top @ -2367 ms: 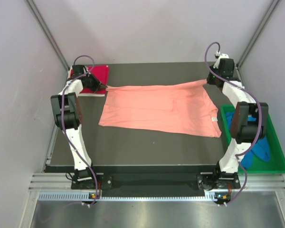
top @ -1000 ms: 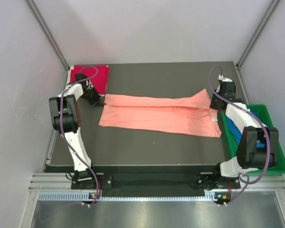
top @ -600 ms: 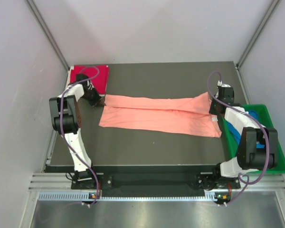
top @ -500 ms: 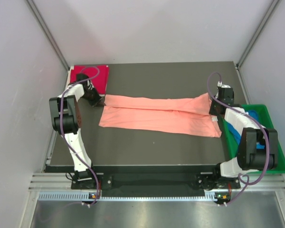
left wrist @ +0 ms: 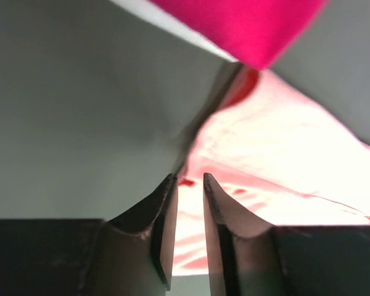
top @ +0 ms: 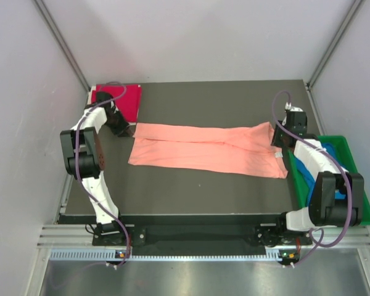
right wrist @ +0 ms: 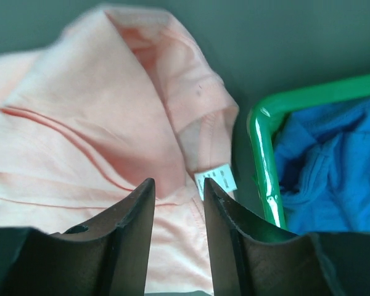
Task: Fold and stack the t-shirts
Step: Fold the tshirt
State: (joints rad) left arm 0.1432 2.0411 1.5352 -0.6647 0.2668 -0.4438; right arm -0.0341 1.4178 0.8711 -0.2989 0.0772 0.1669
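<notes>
The salmon-pink t-shirt (top: 203, 148) lies folded lengthwise into a long band across the table's middle. My left gripper (top: 124, 128) hovers at its left end; in the left wrist view its jaws (left wrist: 186, 188) stand slightly apart with nothing between them, the pink cloth (left wrist: 277, 142) just beyond. My right gripper (top: 276, 140) is at the shirt's right end, open and empty (right wrist: 179, 191) above the pink cloth (right wrist: 98, 123) and its white label (right wrist: 216, 180). The crimson-red t-shirt (top: 120, 98) lies folded at the back left corner. The blue t-shirt (top: 324, 172) lies in the tray.
The green plastic tray (top: 357, 213) stands off the table's right edge; its rim (right wrist: 262, 154) is close beside my right fingers. The red shirt's corner (left wrist: 246, 24) lies just past my left gripper. Grey walls enclose the table.
Both grippers pulled the pink shirt's far edge toward the near side, folding it into a narrow band, then let go. The left gripper has since backed off slightly toward the red shirt.
</notes>
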